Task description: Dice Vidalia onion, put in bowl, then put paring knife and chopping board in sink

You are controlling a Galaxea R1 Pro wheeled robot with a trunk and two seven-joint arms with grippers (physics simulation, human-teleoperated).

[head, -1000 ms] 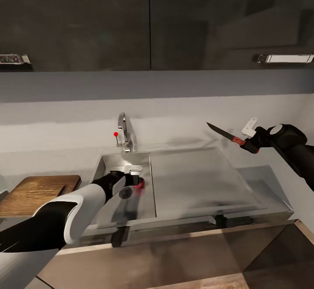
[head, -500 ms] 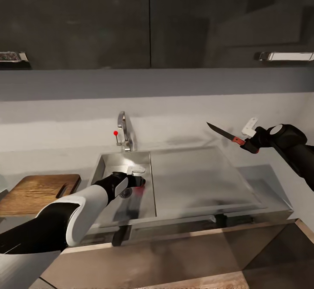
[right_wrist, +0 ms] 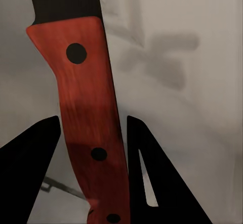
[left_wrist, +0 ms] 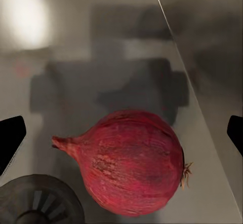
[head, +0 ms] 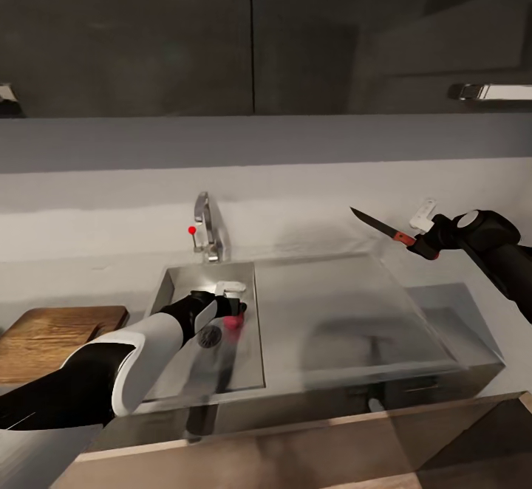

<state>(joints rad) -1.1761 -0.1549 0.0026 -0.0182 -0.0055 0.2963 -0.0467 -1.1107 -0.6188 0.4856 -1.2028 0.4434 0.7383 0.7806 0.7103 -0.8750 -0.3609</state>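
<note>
The onion point(left_wrist: 126, 168), dark red and papery, lies on the floor of the sink point(head: 174, 282) next to the round drain point(left_wrist: 38, 203). My left gripper point(head: 230, 303) hangs open just above it; its fingertips point(left_wrist: 10, 138) stand wide on either side without touching. In the head view the onion point(head: 235, 320) peeks out below that gripper. My right gripper point(head: 414, 241) is shut on the paring knife point(head: 377, 227), held in the air over the drainboard's far right corner, blade pointing left. Its orange-red handle point(right_wrist: 86, 117) sits between the fingers point(right_wrist: 30, 163). The chopping board point(head: 52, 330) lies on the countertop point(head: 74, 278) left of the sink. The bowl is out of view.
The chrome tap point(head: 208, 230) with its red knob point(head: 192, 230) stands behind the basin. The flat drainboard point(head: 332, 312) stretches to the right of it. Dark upper cabinets point(head: 251, 31) hang above the pale wall. A dark cabinet front and wood floor lie below the counter edge.
The head camera has shifted, so the whole scene sits slightly differently. My left gripper has reached a little further into the basin over the onion. The right arm and knife have held still.
</note>
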